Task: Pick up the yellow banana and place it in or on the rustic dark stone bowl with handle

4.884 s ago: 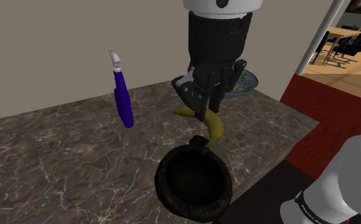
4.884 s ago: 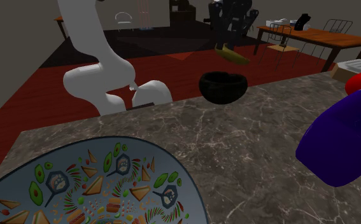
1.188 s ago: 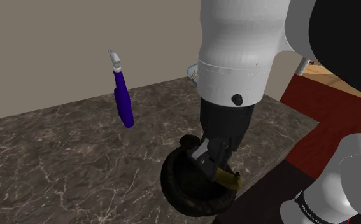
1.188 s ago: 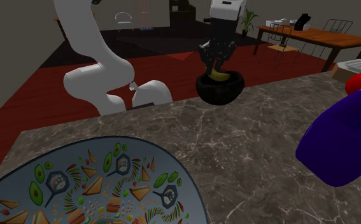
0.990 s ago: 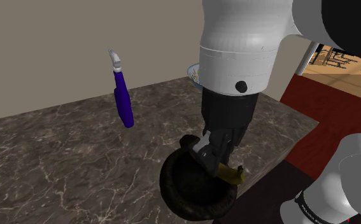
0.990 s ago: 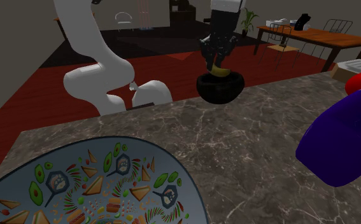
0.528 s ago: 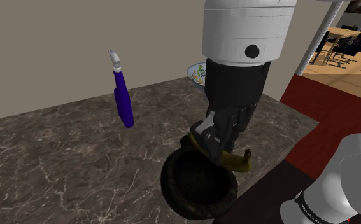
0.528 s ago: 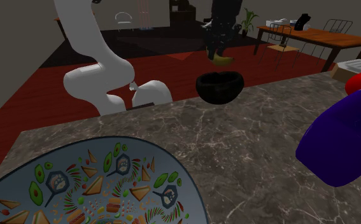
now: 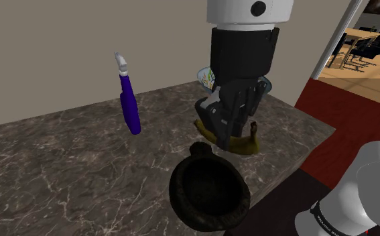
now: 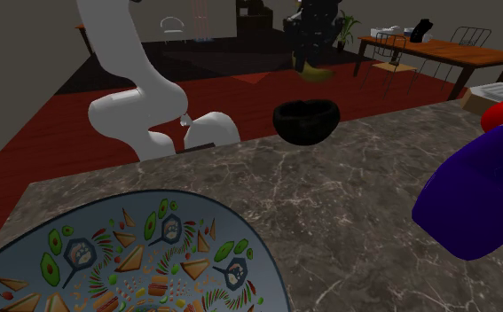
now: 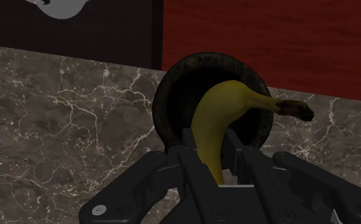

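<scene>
Above dark bowl (image 9: 176,194) | hand (image 11: 212,154) clasps yellow banana (image 11: 223,111), apart from bowl | bowl sits on marbled counter (image 9: 61,167)

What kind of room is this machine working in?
Most likely a home, at a kitchen counter next to a dining area. There is a marbled stone countertop, a colourfully patterned dish and a purple spray bottle on it, and a wooden dining table beyond.

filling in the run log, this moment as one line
gripper: shut on banana | banana: above bowl, clear of it | bowl: empty, on counter | place: not done
</scene>
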